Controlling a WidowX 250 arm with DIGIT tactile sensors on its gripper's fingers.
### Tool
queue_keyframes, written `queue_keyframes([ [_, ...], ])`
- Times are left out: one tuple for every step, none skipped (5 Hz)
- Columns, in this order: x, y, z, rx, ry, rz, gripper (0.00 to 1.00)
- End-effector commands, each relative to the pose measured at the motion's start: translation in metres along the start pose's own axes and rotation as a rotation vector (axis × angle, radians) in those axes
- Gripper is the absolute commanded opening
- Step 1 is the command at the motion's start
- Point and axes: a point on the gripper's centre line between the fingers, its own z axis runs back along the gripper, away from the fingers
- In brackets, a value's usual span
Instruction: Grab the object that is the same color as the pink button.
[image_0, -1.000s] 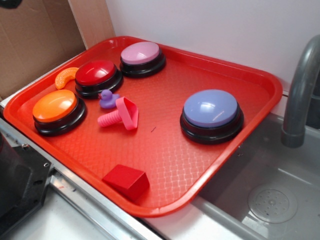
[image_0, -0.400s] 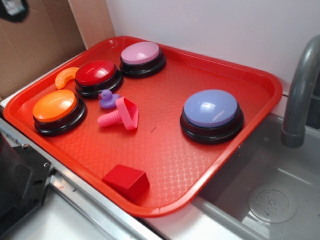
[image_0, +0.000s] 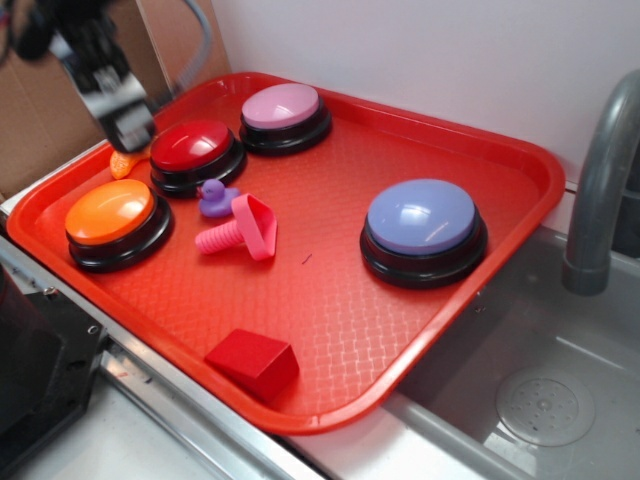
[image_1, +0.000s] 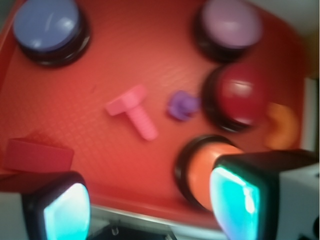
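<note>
The hot-pink toy bolt (image_0: 240, 230) lies on its side on the red tray (image_0: 330, 300), left of centre, next to the tiny purple duck (image_0: 213, 198). It also shows in the wrist view (image_1: 134, 114). The pink button (image_0: 284, 116) stands at the tray's back; it also shows in the wrist view (image_1: 229, 27). My gripper (image_0: 130, 125) hangs above the tray's left edge, well left of and above the bolt. In the wrist view its fingers (image_1: 150, 205) stand wide apart with nothing between them.
A dark red button (image_0: 196, 155), an orange button (image_0: 115, 222) and a lavender-blue button (image_0: 423, 230) stand on the tray. A red wedge block (image_0: 253, 362) lies near the front edge, an orange curved piece (image_0: 122, 160) at the left. A sink and grey tap (image_0: 600, 180) lie to the right.
My gripper has come into the exterior view from the upper left and now hangs over the tray's left edge. Nothing on the tray has moved.
</note>
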Motion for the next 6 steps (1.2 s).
queue_keyframes([
  [0.022, -0.009, -0.064, -0.068, -0.173, -0.153, 1.0],
  [0.028, -0.015, -0.083, -0.072, -0.175, -0.246, 1.0],
  [0.031, -0.021, -0.096, -0.086, -0.194, -0.29, 1.0],
  [0.032, -0.027, -0.107, -0.08, -0.169, -0.291, 1.0],
  [0.03, -0.029, -0.11, -0.087, -0.176, -0.281, 0.0],
  [0.029, -0.028, -0.112, -0.095, -0.171, -0.273, 0.0],
])
